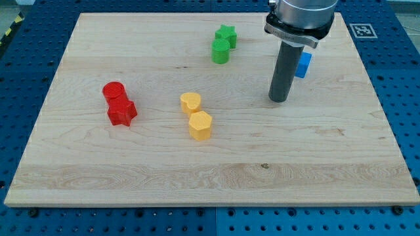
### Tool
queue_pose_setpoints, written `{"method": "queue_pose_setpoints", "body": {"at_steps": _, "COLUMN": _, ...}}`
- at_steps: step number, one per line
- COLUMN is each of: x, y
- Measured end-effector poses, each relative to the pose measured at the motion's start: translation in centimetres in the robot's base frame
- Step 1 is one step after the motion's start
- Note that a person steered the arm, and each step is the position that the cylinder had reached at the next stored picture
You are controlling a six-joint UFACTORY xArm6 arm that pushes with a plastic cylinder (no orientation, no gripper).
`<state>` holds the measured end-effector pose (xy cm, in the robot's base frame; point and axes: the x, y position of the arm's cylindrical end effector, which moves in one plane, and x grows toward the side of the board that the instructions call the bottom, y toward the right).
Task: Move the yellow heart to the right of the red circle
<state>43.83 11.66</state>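
Note:
The yellow heart (190, 102) lies near the board's middle, touching a yellow hexagon (201, 125) just below and right of it. The red circle (114, 91) sits toward the view's left, touching a red star (122, 112) just below it. The yellow heart is to the right of the red circle, about a hundred pixels away. My tip (278, 99) rests on the board to the right of the yellow heart, well apart from it, touching no block.
A green star (226, 35) and a green cylinder (220, 51) sit together near the view's top. A blue block (303, 64) is partly hidden behind the rod. The wooden board (341, 164) lies on a blue perforated table.

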Motion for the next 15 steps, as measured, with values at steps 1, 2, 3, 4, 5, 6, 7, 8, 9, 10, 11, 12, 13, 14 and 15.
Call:
{"method": "queue_pose_setpoints", "body": {"at_steps": 1, "x": 0.1, "y": 0.0}}
{"method": "queue_pose_setpoints", "body": {"at_steps": 2, "x": 0.1, "y": 0.0}}
{"method": "queue_pose_setpoints", "body": {"at_steps": 3, "x": 0.1, "y": 0.0}}
{"method": "queue_pose_setpoints", "body": {"at_steps": 4, "x": 0.3, "y": 0.0}}
{"method": "queue_pose_setpoints", "body": {"at_steps": 5, "x": 0.4, "y": 0.0}}
{"method": "queue_pose_setpoints", "body": {"at_steps": 6, "x": 2.1, "y": 0.1}}
{"method": "queue_pose_setpoints", "body": {"at_steps": 7, "x": 2.4, "y": 0.1}}
{"method": "queue_pose_setpoints", "body": {"at_steps": 8, "x": 2.4, "y": 0.1}}
{"method": "queue_pose_setpoints", "body": {"at_steps": 9, "x": 2.8, "y": 0.2}}
{"method": "queue_pose_setpoints", "body": {"at_steps": 10, "x": 2.9, "y": 0.9}}
{"method": "queue_pose_setpoints", "body": {"at_steps": 11, "x": 4.4, "y": -0.1}}
{"method": "queue_pose_setpoints", "body": {"at_steps": 12, "x": 2.1, "y": -4.6}}
{"method": "queue_pose_setpoints", "body": {"at_steps": 13, "x": 1.4, "y": -5.9}}
{"method": "queue_pose_setpoints", "body": {"at_steps": 14, "x": 2.8, "y": -5.8}}
{"method": "queue_pose_setpoints", "body": {"at_steps": 15, "x": 3.9, "y": -5.8}}
